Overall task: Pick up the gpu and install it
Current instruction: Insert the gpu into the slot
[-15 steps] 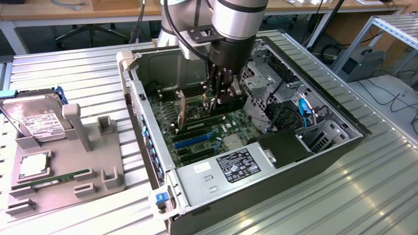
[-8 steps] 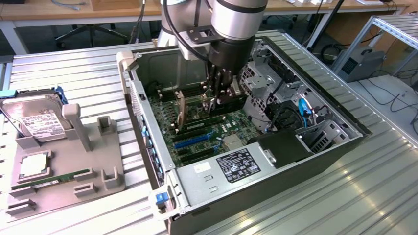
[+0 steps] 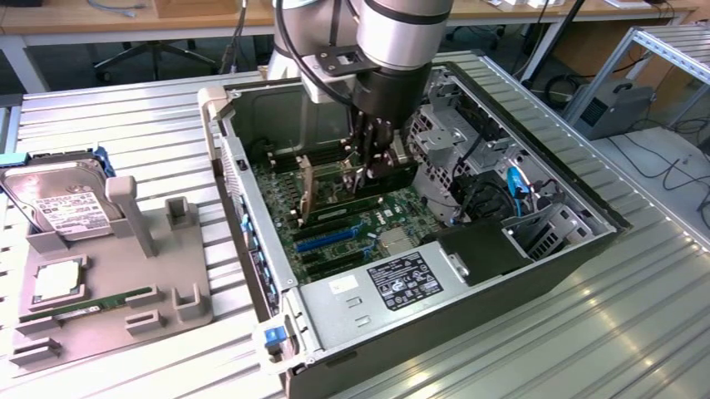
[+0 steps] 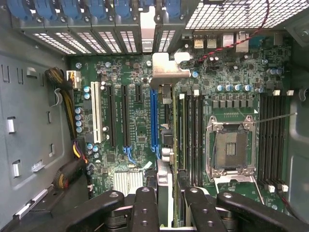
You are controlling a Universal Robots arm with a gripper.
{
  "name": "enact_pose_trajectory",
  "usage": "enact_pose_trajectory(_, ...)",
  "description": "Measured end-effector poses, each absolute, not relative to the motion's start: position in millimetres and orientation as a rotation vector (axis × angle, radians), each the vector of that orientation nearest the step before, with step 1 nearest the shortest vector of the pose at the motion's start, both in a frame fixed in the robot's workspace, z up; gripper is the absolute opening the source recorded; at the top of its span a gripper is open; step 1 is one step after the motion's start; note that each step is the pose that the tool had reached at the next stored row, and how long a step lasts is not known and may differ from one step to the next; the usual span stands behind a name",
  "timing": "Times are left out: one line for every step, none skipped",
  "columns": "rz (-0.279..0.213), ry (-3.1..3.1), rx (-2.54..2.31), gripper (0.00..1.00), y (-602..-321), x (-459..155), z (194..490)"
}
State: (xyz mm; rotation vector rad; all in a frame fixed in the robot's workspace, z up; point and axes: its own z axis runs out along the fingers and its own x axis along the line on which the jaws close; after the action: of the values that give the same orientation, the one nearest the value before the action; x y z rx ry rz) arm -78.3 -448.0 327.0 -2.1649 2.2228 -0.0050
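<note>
Wrist view: the gpu (image 4: 165,145) is seen edge-on, pinched in the pincer (image 4: 166,203), its silver bracket (image 4: 166,72) at the far end by the rear slot covers (image 4: 120,38). Its long axis is parallel to the blue slot (image 4: 154,121) to the left of it on the motherboard (image 4: 231,77). In the exterior view the card (image 3: 332,187) is held upright inside the open computer case (image 3: 533,274) on the slatted worktop (image 3: 621,332), with drive cages (image 3: 444,141) close beside it.

The arm (image 3: 383,41) is reaching straight down from the top centre of the exterior view, wrist vertical, its gripper (image 3: 372,170) pointing downward with jaws partly closed, clamping the gpu (image 3: 332,187) edge-on.
</note>
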Motion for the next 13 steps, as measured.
enact_pose_trajectory(-0.005,2.223,-2.165,0.27,-448.0,-78.4,326.8)
enact_pose_trajectory(-0.005,2.223,-2.165,0.27,-448.0,-78.5,326.7)
enact_pose_trajectory(-0.005,2.223,-2.165,0.27,-448.0,-78.6,326.5)
enact_pose_trajectory(-0.005,2.223,-2.165,0.27,-448.1,-78.8,326.3)
enact_pose_trajectory(-0.005,2.223,-2.165,0.27,-448.1,-78.9,326.3)
enact_pose_trajectory(-0.005,2.223,-2.165,0.27,-448.1,-79.0,326.1)
enact_pose_trajectory(-0.005,2.223,-2.165,0.27,-448.1,-79.1,326.0)
enact_pose_trajectory(-0.005,2.223,-2.165,0.27,-448.1,-79.2,325.9)
enact_pose_trajectory(-0.005,2.223,-2.165,0.27,-448.1,-79.4,325.8)
enact_pose_trajectory(-0.005,2.223,-2.165,0.27,-448.1,-79.5,325.7)
enact_pose_trajectory(-0.005,2.223,-2.165,0.27,-448.1,-79.6,325.6)
enact_pose_trajectory(-0.005,2.223,-2.165,0.27,-448.1,-79.7,325.5)
enact_pose_trajectory(-0.005,2.223,-2.165,0.27,-448.1,-79.9,325.3)
